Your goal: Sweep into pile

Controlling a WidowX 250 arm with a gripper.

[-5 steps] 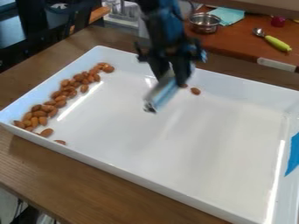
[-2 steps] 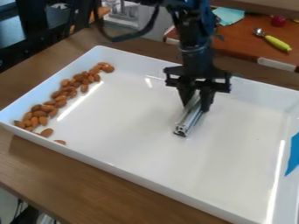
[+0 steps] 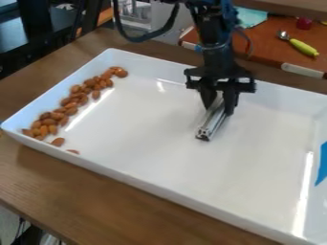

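The black gripper (image 3: 219,104) hangs over the back part of the white tray, right of its middle, shut on a silver metal bar (image 3: 212,122). The bar slants down toward the viewer, its near end low over or on the tray floor; contact cannot be told. Brown almonds (image 3: 72,101) form a long band along the left wall of the white tray (image 3: 172,158). One almond (image 3: 58,141) lies slightly apart at the band's near end, and part of another shows by the front wall.
Blue tape (image 3: 321,165) is at the tray's right wall. Behind the tray, an orange-brown surface (image 3: 271,45) holds a spoon with a yellow-green handle (image 3: 303,47) and a teal cloth (image 3: 250,17). The tray's raised walls surround the work area.
The gripper and bar have moved right from near the back almonds, then slightly back. The tray has shifted a little, carrying the left almonds with it.
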